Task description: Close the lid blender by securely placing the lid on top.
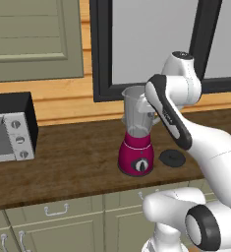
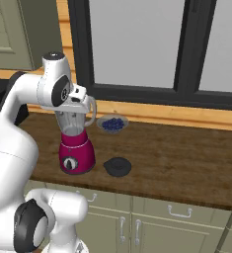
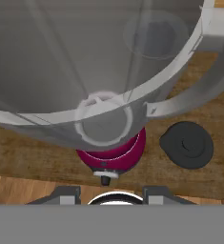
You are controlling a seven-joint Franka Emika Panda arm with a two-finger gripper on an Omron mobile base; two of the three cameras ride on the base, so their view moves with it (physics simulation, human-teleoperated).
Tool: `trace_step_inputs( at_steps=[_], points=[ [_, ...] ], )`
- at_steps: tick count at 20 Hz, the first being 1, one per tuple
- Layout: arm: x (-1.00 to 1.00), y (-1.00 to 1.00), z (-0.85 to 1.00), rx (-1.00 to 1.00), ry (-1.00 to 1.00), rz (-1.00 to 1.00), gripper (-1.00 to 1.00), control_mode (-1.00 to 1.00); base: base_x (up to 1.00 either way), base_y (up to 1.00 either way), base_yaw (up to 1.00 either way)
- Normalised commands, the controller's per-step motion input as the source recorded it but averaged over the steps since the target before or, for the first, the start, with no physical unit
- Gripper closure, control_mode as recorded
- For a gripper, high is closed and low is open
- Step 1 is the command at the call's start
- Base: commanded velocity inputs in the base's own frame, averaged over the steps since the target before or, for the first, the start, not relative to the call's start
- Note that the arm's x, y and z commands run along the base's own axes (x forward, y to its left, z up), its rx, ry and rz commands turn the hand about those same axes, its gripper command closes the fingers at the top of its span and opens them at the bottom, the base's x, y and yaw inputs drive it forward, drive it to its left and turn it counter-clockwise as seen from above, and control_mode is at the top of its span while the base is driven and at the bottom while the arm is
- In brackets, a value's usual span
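Partly, arm hides blender [image 1: 136, 147] (lid [image 1: 172, 158] beside)

Magenta-based blender [image 1: 136, 142] on the wooden counter [image 1: 72, 162], black lid [image 1: 172, 158] just beside it, toaster oven [image 1: 9, 128] far left.

**Blender open, lid flat on the counter beside it**

The blender [image 1: 136, 142] stands upright on the dark wooden counter, its magenta rounded base carrying a dark dial on the front and a tall clear grey jar above. The jar's mouth is open, with nothing on its rim; its handle [image 3: 199, 93] curves out on the side nearest the lid. The lid [image 1: 172, 158], a small flat black disc with a raised centre knob, lies flat on the counter just beside the base, apart from it.
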Motion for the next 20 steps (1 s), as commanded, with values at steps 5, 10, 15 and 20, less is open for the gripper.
trace_step_inputs(
  at_steps=[5, 10, 15, 20],
  points=[
    [-0.15, -0.01, -0.01, 0.00, 0.00, 0.00, -1.00, -1.00, 0.00, 0.00, 0.00],
    [-0.35, -0.22, -0.16, 0.00, -0.01, 0.00, -1.00, -1.00, 0.00, 0.00, 0.00],
    [-0.31, -0.34, -0.23, 0.00, -0.02, 0.00, -1.00, -1.00, 0.00, 0.00, 0.00],
    [-0.20, -0.26, -0.20, 0.00, 0.00, 0.00, -1.00, -1.00, 0.00, 0.00, 0.00]
  ],
)
